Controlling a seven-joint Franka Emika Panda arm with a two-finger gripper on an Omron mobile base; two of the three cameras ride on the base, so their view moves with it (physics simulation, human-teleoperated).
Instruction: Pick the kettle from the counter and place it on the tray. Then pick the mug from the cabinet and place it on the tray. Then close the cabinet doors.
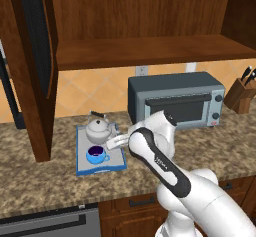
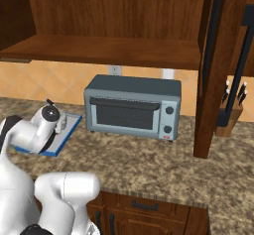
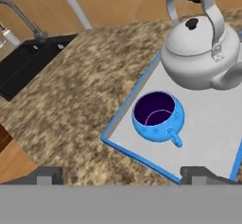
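A: Where do we see the small bright blue mug [image 3: 158, 116]?

B: It stands upright on the flat grey tray with the raised blue rim [image 3: 124, 148], just beside the squat white-silver kettle with a dark arched handle [image 3: 201, 55]. The tray lies on the speckled brown granite bench [image 1: 45, 181], left of the grey toaster oven [image 1: 176, 99].

A: And our claw [image 3: 120, 175]?

B: Its fingers [image 3: 45, 175] stand wide apart above the tray's near edge, holding nothing. Above, the dark wooden cabinet door [image 1: 31, 66] stands open.
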